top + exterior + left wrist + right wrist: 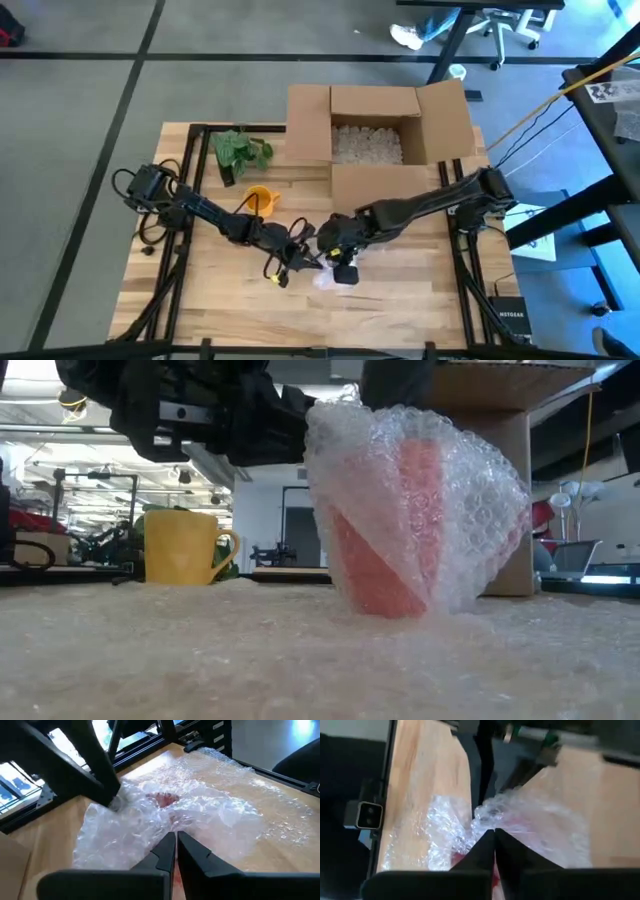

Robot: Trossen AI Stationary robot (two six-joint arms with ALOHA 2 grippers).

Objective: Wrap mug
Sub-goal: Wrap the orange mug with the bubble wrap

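On your far left in the high view, the left arm (190,210) reaches in from the desk's (400,290) left edge toward the middle. Just above its forearm a green plant (242,150) lies near the desk's back left, and a yellow mug (262,199) stands beside it; in the low view that yellow mug sits upright, well apart from the wrapped one. Moving right, your left gripper (285,262) is down at the front centre of the desk, and its wrist view shows the fingers (162,851) drawn together, pinching the bubble wrap (200,815) over something pink. Next comes the task's mug (385,540): pink, standing on the desk at front centre, with bubble wrap bunched around it and more of the sheet spread flat under it and toward the low camera. Your right gripper (340,255) is just beside the left one, over the same bundle; its fingers (485,847) are also closed to a point on the wrap. The right arm (440,200) runs back to the desk's right edge. Behind it, an open cardboard box (375,125) with pale filler inside sits at the back of the desk.
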